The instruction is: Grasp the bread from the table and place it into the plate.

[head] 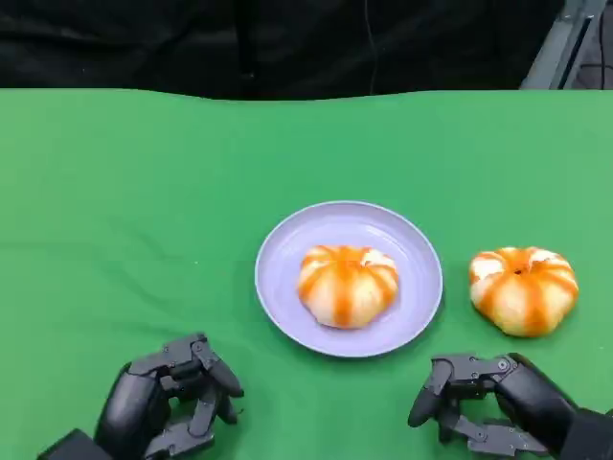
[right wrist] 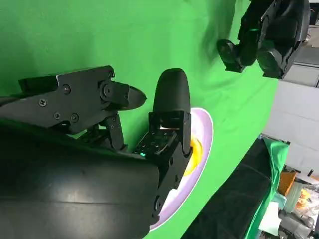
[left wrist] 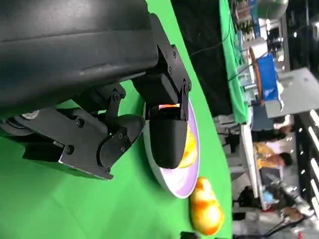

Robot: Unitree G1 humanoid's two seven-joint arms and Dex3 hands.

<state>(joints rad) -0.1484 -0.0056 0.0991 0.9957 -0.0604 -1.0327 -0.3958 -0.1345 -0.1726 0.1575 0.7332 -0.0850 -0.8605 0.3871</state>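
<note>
A: Table (head: pixel 124 192), green cloth. Lilac plate (head: pixel 412 244) near centre, 1 bread on the plate (head: pixel 347 285), orange-striped, round, sitting about mid-dish.

B: And the 2nd one?

A: Bread on the cloth (head: pixel 523 289), same striping, just beside the plate on the robot's right side, apart from the rim. In the left wrist view it lies past the plate's edge (left wrist: pixel 205 208).

B: Hands?

A: Left hand (head: pixel 168 401) low at the near edge, resting on or just above the cloth, well short of the plate. Fingers curled loosely, apart from each other, nothing in them. Right hand (head: pixel 488 404) also at the near edge, between the plate and the loose bread but nearer the robot than both. Fingers parted, holding nothing, not touching the bread.

B: Wrist cameras add anything?

A: Left wrist: black fingers (left wrist: pixel 167 137) in front of the plate, bread half hidden behind one. Right wrist: fingers (right wrist: pixel 172 97) spread over the cloth, plate beyond them, left hand in the far corner (right wrist: pixel 269 37).

B: Background?

A: Dark backdrop beyond the far table edge.
</note>
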